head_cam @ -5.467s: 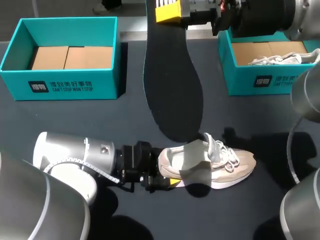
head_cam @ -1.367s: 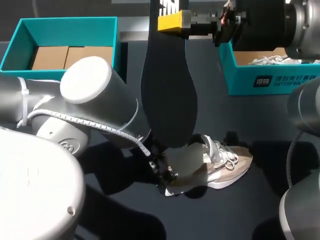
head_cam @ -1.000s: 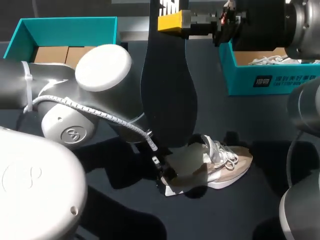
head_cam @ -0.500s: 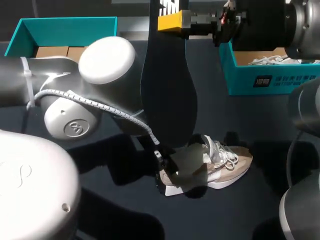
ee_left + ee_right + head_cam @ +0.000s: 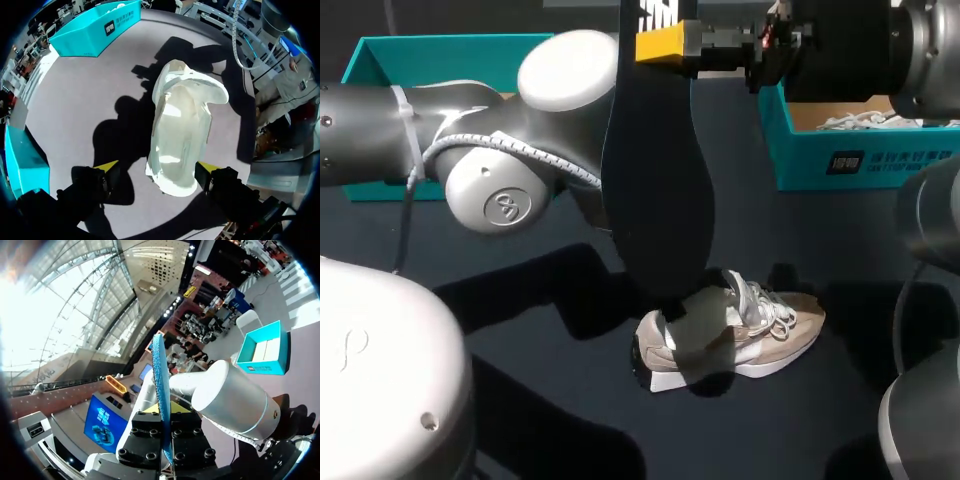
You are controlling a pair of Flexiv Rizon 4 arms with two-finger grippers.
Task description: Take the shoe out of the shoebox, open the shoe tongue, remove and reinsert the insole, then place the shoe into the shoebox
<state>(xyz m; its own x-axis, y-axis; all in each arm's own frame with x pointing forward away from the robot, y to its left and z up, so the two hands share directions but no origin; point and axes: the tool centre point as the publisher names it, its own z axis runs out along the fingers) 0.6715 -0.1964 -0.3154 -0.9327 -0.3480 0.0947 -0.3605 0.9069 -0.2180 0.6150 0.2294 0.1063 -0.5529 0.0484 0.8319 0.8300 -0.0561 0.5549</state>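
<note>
Insole [image 5: 655, 190] pinched in right tool [image 5: 662, 43], shoe [image 5: 760, 325] beneath, lettered shoebox [image 5: 900, 160]

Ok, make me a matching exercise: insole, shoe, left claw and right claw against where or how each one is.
1 insole
2 shoe
3 left claw
4 right claw

A open, over the shoe
B shut on the insole
C lying on the table
D hanging tip down from a claw

Pairs: 1-D, 2-C, 3-A, 4-B

Two shoeboxes [image 5: 430, 50] [image 5: 860, 160], two shoes [image 5: 760, 330] [image 5: 855, 122], one insole [image 5: 655, 180]
</note>
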